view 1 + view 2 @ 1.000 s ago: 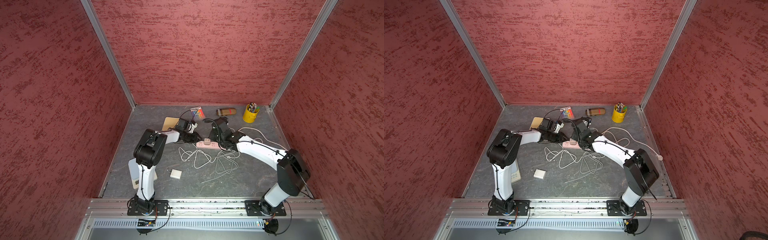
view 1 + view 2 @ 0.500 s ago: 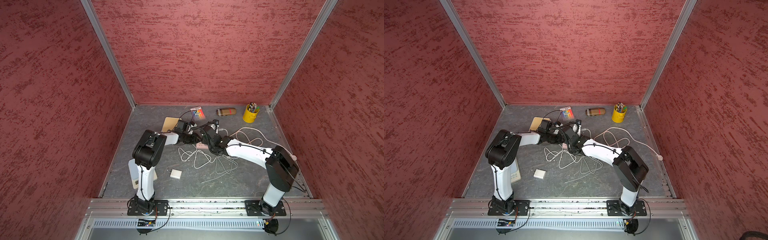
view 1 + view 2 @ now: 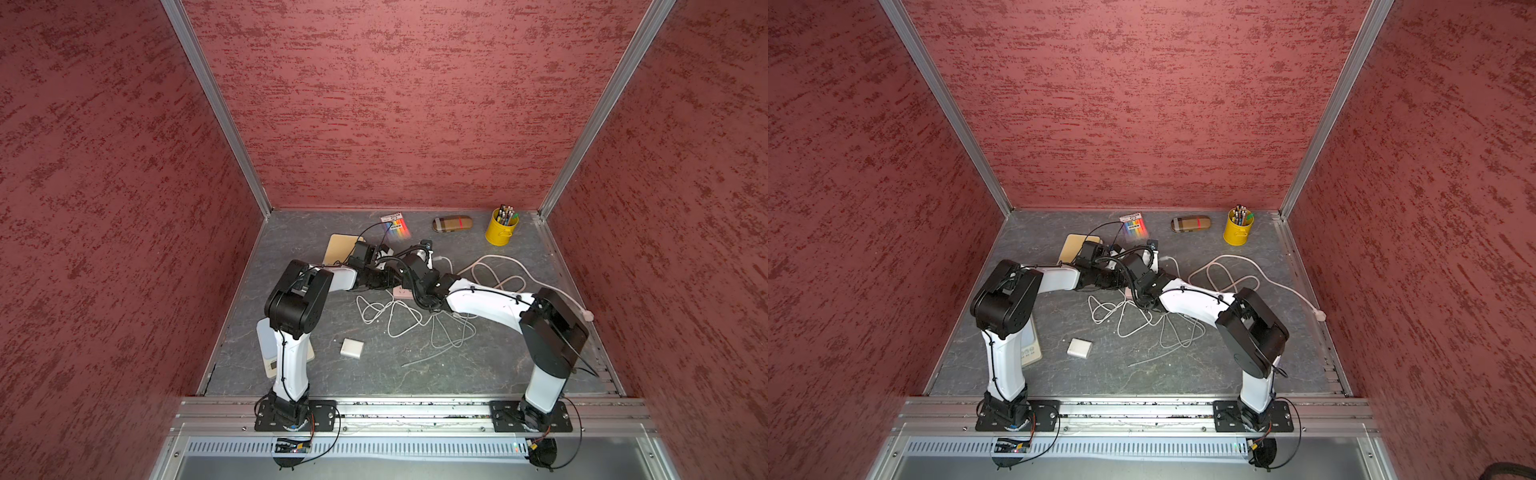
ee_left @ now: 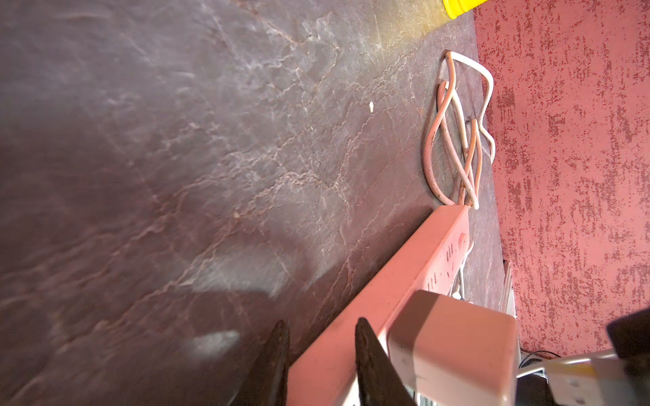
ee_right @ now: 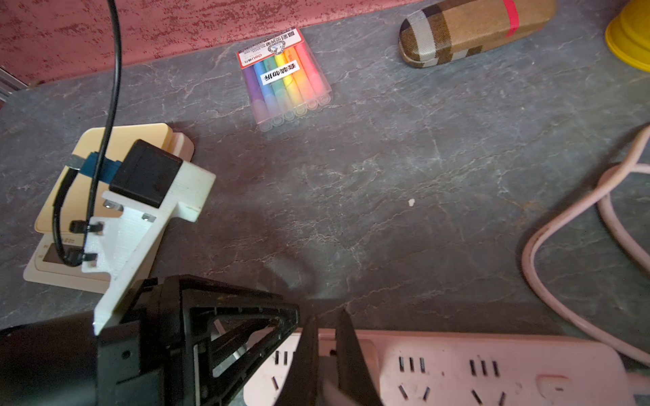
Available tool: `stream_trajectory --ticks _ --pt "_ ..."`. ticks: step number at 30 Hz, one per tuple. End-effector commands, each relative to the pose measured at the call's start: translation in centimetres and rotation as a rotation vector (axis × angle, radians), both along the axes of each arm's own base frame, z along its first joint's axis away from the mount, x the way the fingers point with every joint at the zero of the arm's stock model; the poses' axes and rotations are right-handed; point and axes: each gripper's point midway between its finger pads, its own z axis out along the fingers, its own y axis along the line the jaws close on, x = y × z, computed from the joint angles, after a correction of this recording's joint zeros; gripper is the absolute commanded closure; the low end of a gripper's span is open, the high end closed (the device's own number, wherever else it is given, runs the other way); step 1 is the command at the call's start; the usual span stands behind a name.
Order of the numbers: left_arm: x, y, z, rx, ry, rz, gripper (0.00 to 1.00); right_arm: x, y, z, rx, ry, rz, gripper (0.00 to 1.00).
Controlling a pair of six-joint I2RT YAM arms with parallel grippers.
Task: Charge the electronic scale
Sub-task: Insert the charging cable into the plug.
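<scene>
My left jaws clamp the strip (image 4: 404, 277) steady while my right jaws pinch the plug (image 4: 569, 378) by its shell, small, rigid, probably slippery, so easily twisted.

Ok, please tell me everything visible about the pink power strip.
The long pink plastic power strip lies flat on the grey stone-patterned table, sockets up, with a switch at the end where its pink cord leaves. A white charger block stands on it. The left tool clamps its other end; the shut right tool is over its sockets.
</scene>
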Motion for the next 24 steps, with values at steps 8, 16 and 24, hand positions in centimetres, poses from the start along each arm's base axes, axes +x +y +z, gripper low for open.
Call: stream_trajectory --ticks 8,16,24 --pt "-1.0 -0.1 -1.3 -0.018 0.061 -0.017 0.68 -0.1 -1.7 -0.7 -0.070 -0.028 -0.029 1.00" --pt "-1.1 -0.1 -1.9 -0.014 0.072 -0.013 0.68 0.0 -1.9 -1.7 -0.102 -0.031 -0.029 1.00" --pt "-1.2 -0.2 -2.0 -0.011 0.076 -0.011 0.68 -0.4 -2.1 -2.4 -0.126 -0.020 -0.017 1.00"
